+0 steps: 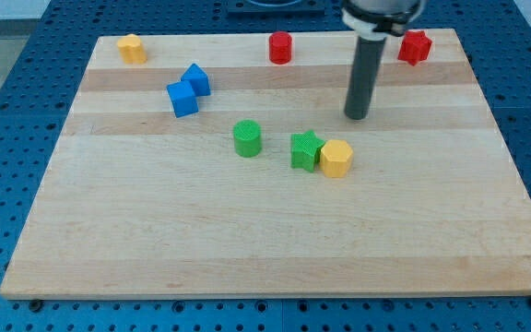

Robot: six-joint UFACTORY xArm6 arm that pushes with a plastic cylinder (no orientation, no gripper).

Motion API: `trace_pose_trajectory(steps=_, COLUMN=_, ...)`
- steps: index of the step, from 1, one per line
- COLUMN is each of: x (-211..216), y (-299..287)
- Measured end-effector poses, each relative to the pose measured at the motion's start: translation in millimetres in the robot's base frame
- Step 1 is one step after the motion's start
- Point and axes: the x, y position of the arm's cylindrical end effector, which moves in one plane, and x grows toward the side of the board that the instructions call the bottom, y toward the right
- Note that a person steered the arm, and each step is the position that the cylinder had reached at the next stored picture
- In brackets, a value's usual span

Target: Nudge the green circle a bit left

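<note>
My tip (357,116) up-right of green circle (247,138); green star (306,150) and yellow hexagon (336,159) touching, between them; no pincer fitted, so no grip state.

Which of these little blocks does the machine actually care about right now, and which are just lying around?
Part of the job:
green circle
my tip, up and to the view's right of it, not touching

Just lying about:
green star
yellow hexagon
two blue blocks
red cylinder
red block
yellow block
</note>
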Motion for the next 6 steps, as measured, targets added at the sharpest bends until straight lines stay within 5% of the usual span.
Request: trace_pose_trajectory(steps=6, x=62, y=-143)
